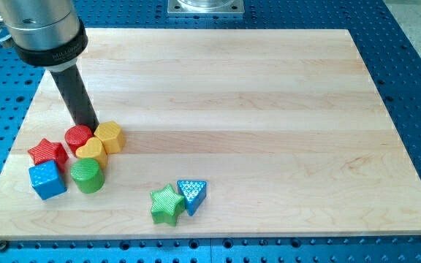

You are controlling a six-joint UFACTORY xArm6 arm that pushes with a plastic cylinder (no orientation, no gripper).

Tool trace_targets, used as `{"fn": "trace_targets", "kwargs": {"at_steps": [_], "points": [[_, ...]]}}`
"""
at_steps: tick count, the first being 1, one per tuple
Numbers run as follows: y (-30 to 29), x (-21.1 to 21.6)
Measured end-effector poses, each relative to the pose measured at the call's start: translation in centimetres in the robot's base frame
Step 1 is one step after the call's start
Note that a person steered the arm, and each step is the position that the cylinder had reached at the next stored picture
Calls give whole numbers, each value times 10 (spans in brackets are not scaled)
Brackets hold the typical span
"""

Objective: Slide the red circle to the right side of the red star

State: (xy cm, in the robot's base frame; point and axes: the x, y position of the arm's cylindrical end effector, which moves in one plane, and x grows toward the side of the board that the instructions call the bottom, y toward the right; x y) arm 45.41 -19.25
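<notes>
The red circle (77, 136) lies at the board's lower left, just right of and slightly above the red star (47, 153), nearly touching it. My tip (90, 127) rests at the circle's upper right edge, between the circle and the yellow hexagon (110, 136). The dark rod rises up and left to the arm's grey housing (41, 29).
A yellow heart (92, 152) sits below the circle, touching the hexagon. A green cylinder (88, 175) and a blue cube (47, 180) lie below. A green star (167, 204) and a blue triangle (191, 195) sit near the wooden board's (269, 109) bottom edge.
</notes>
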Motion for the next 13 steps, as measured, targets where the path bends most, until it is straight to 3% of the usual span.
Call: {"fn": "trace_targets", "kwargs": {"at_steps": [4, 9, 10, 11, 13], "points": [[4, 22], [16, 15], [56, -27], [113, -27], [55, 12]]}}
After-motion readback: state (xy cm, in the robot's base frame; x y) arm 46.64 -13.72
